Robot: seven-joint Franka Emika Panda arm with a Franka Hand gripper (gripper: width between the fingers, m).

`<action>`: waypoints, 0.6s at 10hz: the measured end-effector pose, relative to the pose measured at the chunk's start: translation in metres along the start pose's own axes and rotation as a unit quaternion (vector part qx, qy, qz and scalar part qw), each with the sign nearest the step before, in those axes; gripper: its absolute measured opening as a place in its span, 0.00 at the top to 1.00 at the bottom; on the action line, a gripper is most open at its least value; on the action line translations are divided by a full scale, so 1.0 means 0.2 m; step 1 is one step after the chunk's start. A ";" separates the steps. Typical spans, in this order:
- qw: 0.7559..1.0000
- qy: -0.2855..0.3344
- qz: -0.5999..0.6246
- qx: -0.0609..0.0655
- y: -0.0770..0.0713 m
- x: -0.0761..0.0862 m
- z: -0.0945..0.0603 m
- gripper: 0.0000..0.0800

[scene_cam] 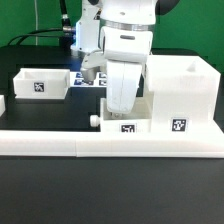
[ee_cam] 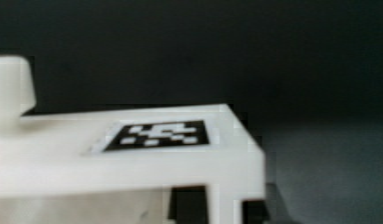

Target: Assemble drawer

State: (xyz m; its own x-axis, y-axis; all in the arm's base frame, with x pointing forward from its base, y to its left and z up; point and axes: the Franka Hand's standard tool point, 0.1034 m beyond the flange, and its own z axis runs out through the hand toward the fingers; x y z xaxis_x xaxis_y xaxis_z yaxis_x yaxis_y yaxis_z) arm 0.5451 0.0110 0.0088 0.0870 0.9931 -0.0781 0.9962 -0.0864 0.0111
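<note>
The large white casing (scene_cam: 182, 92) stands at the exterior view's right, with a tag on its front. A small white tray (scene_cam: 112, 124) with a knob (scene_cam: 95, 121) lies against the casing's left side, behind the border wall. My gripper (scene_cam: 122, 106) reaches down onto this tray. In the wrist view the tray's tagged face (ee_cam: 165, 135) and its knob (ee_cam: 10, 85) show, and my gripper (ee_cam: 223, 206) has its dark fingers (ee_cam: 191, 205) on either side of a thin tray wall, shut on it. The second tray (scene_cam: 40, 85) sits apart at the left.
The long white L-shaped border wall (scene_cam: 110, 146) runs along the front. The marker board (scene_cam: 88, 80) lies on the black table behind the arm, mostly hidden. Cables hang at the back left.
</note>
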 end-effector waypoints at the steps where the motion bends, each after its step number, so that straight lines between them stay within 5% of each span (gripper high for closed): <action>1: 1.000 0.000 -0.001 0.000 0.00 0.00 0.00 0.94; 4: 1.000 -0.002 0.001 0.004 0.00 -0.02 -0.01 0.85; 6: 1.000 -0.007 0.002 0.008 0.03 -0.03 -0.06 0.40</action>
State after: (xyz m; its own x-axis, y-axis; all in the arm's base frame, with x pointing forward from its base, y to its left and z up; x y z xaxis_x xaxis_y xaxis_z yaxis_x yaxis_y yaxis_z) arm 0.5507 0.0056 0.0211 0.0914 0.9916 -0.0912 0.9957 -0.0922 -0.0039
